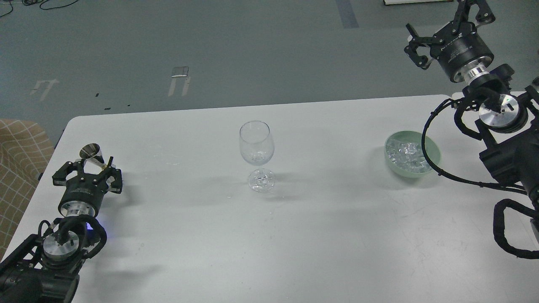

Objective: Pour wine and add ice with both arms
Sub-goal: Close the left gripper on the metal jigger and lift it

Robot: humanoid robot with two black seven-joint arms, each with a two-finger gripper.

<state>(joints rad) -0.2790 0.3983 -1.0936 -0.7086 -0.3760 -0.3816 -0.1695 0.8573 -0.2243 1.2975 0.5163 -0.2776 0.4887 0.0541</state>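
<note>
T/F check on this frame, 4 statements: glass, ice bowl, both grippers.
1. The wine glass stands upright mid-table. True.
2. The ice lies in the wine glass. False: it is in the green bowl, right of the glass.
3. The left gripper has its fingers around a small metal cup. True.
4. The right gripper holds an ice cube. False: it is open, empty, raised beyond the table's far edge.

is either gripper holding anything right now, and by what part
The left gripper sits around a small metal cup, near its lower part; whether it grips cannot be told. The right gripper is open and empty.
</note>
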